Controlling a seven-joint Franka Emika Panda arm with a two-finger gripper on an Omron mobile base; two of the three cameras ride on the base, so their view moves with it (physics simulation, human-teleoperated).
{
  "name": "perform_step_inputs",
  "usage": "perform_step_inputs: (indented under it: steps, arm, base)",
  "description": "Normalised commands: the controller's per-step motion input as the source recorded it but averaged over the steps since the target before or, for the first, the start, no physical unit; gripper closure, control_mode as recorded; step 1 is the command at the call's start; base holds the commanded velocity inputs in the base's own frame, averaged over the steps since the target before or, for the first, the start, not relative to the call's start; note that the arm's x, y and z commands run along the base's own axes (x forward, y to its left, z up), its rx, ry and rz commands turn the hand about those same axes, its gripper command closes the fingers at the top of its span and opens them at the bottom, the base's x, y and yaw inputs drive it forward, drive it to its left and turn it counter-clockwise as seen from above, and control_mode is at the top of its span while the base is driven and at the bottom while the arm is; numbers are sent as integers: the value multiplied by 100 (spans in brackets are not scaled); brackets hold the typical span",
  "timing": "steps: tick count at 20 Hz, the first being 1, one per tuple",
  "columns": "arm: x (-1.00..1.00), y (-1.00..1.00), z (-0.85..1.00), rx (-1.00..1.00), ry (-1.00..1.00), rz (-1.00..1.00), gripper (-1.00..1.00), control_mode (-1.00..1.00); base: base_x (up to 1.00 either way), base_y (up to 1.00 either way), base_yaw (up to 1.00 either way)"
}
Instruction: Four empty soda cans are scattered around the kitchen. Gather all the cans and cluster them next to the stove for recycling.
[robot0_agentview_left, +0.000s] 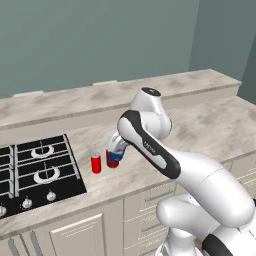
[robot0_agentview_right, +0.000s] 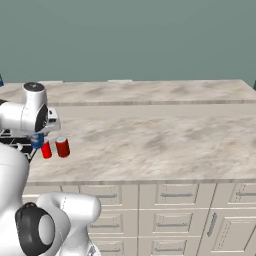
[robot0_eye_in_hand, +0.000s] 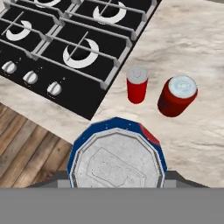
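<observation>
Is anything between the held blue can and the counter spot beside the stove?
Nothing blocks it. The blue soda can with a silvery top hangs in the gripper above bare marble counter, short of two upright red cans by the black gas stove.

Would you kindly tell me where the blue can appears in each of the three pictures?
Left base view: blue can centre, under the wrist, right of a red can.
Right base view: blue can far left, below the white wrist.
Hand view: blue can bottom centre, top towards camera.
Shared landmark: stove.
</observation>
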Motion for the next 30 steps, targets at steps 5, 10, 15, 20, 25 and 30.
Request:
perform_step_inputs:
  steps: [5,10,15,20,25,30]
  arm:
    - [-5,1,-4,0,6,-20,100,-100]
    - [0,4,-8,-1,8,-20,100,-100]
    - [-2,5,-23,-6,0,-13,100,-100]
    - [-6,8,-34,-14,-1,-1,100,-100]
    - [-1,0,-35,0,4,0,100,-100]
    - [1,1,-35,0,0,0,100,-100]
  base:
    - [0,0,0]
    - [0,0,0]
    - [0,0,0]
    - [0,0,0]
    - [0,0,0]
    - [0,0,0]
